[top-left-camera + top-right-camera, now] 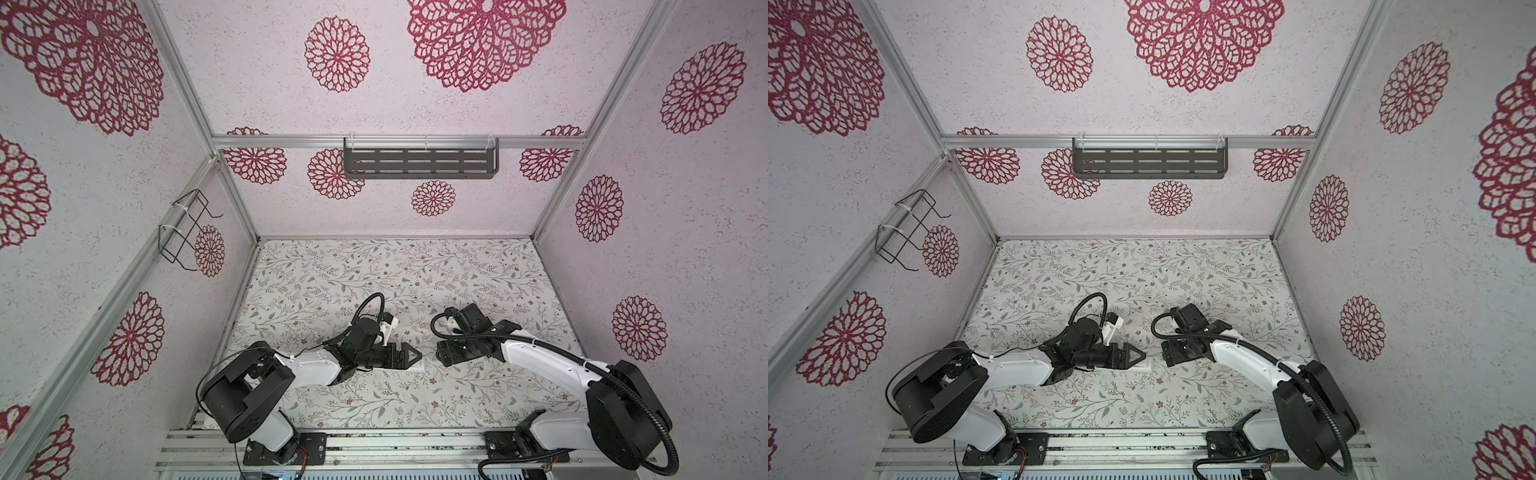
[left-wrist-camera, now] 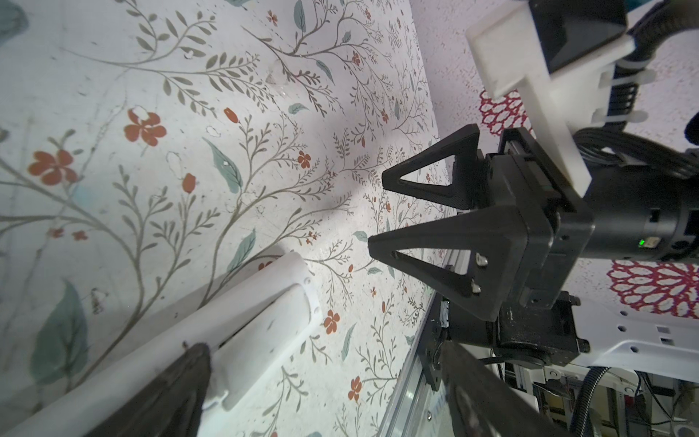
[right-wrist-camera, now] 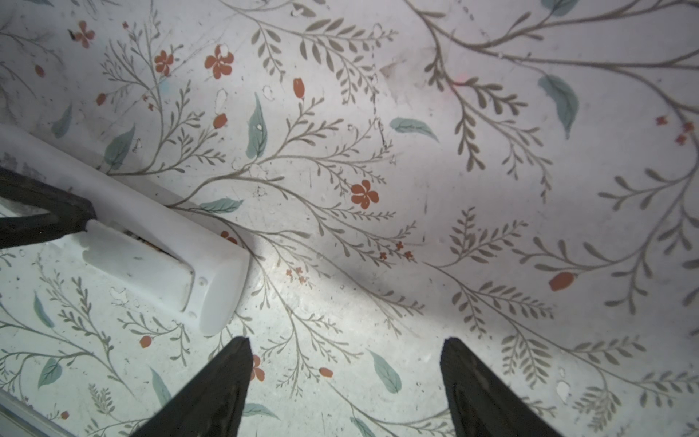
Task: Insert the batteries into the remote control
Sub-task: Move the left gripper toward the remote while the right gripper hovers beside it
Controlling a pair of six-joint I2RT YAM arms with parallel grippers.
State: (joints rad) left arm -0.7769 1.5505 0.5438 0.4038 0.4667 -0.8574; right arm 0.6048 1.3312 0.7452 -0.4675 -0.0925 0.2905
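The white remote control (image 3: 212, 265) lies on the floral table, back face up. Its battery lid (image 3: 140, 265) sits slightly askew, with a dark slit along one edge. The batteries are hidden. My left gripper (image 2: 325, 346) is open and turned on its side. Its lower finger (image 3: 45, 215) rests on the remote at the lid's inner end, and the upper one (image 2: 491, 397) stands off above. In both top views only the remote's end (image 1: 419, 366) (image 1: 1148, 365) shows under that gripper (image 1: 415, 358) (image 1: 1140, 356). My right gripper (image 3: 346, 340) (image 1: 439, 358) is open and empty, just off the remote's end.
A dark slotted shelf (image 1: 419, 160) hangs on the back wall and a wire rack (image 1: 187, 232) on the left wall. An aluminium rail (image 1: 374, 440) runs along the table's front edge beneath both arm bases. The floral table (image 1: 374, 270) stretches back behind the grippers.
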